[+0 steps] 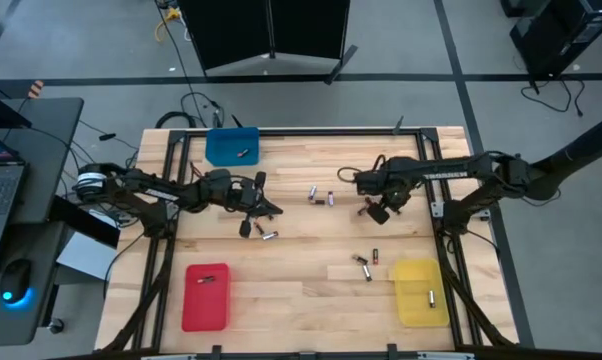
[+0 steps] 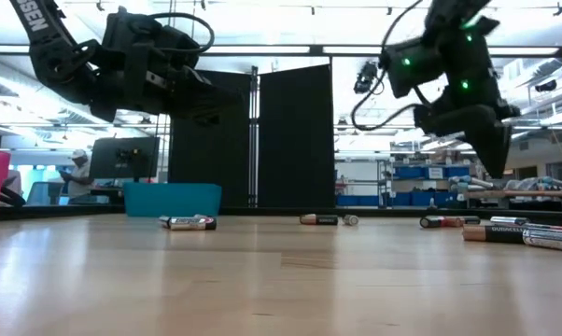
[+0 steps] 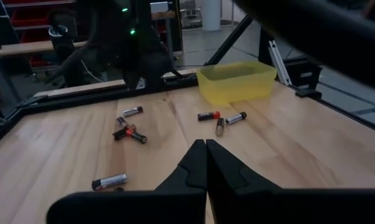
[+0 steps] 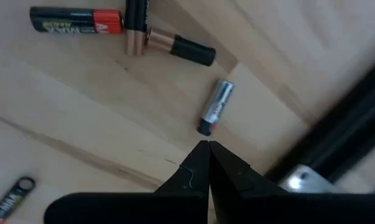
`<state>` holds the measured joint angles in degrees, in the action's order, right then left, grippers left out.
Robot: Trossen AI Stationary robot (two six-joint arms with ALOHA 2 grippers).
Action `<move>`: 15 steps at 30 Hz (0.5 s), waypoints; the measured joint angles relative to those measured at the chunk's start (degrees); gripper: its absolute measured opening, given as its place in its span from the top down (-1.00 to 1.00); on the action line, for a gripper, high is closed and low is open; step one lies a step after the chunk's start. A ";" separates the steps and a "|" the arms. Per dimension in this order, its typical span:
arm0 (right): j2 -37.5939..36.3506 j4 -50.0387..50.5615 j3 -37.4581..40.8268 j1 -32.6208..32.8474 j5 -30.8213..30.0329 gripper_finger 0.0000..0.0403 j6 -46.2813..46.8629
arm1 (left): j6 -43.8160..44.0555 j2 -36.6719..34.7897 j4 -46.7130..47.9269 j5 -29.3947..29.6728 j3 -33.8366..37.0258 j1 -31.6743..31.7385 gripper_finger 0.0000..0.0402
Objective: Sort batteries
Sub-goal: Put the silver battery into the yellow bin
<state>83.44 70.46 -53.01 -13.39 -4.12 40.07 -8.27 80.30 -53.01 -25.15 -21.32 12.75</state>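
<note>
My left hand [image 1: 273,209] with fingers together, empty, above the counter [image 1: 301,290] left of middle, my right hand [image 4: 207,149] pinched together, empty, over a silver battery [image 4: 213,107] right of middle, batteries [image 1: 321,196] scattered mid-counter, yellow tray [image 1: 421,293] near right corner, red tray [image 1: 205,296] near left, blue tray [image 1: 232,145] at far edge

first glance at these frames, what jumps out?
Two dark arms meet over the middle of the pale wooden table: the left gripper and right gripper both hang above it with fingers shut, empty. Between and around them lie small loose cylindrical batteries, silvery, black and copper-banded. Three coloured plastic trays mark the edges: blue tray at the far side, red tray near left, yellow tray near right.
</note>
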 joint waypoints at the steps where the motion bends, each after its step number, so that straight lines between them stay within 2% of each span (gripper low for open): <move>1: -0.93 -1.73 1.43 -0.80 0.82 0.93 -0.02 | -0.26 -0.01 -0.01 -0.01 0.00 0.00 0.98; 9: -8.96 -11.51 11.97 -4.03 2.77 0.92 2.86 | -0.48 -0.01 0.02 0.01 0.00 0.00 0.98; 15: -11.66 -16.09 16.57 -6.32 2.50 0.80 3.85 | -0.18 -0.01 0.04 0.24 0.00 0.00 0.98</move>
<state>71.78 54.36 -36.44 -19.71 -1.62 43.92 -8.45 80.29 -52.97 -24.91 -21.32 12.75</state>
